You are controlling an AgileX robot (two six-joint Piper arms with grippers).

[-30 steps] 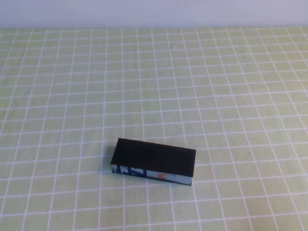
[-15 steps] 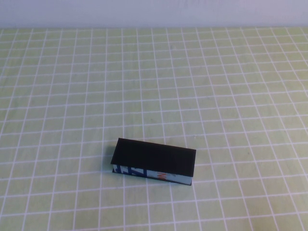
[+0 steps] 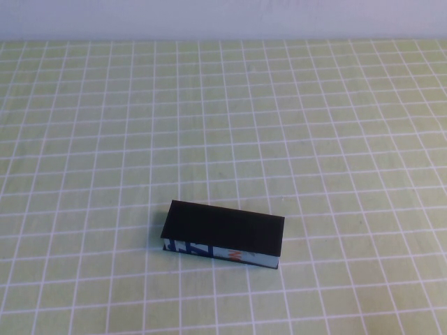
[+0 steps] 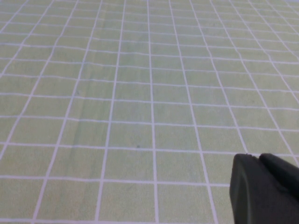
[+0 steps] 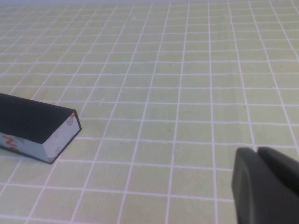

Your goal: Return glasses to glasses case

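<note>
The glasses case (image 3: 223,234) is a closed flat black box lying near the front middle of the green checked cloth, its front edge printed in blue, white and orange. One end of it shows in the right wrist view (image 5: 37,128). The glasses are hidden or out of view. My left gripper (image 4: 256,157) is shut and empty above bare cloth. My right gripper (image 5: 257,151) is shut and empty, well apart from the case's end. Neither arm shows in the high view.
The green cloth with a white grid (image 3: 279,125) covers the table. A pale wall runs along its far edge (image 3: 223,17). Nothing else stands on the cloth.
</note>
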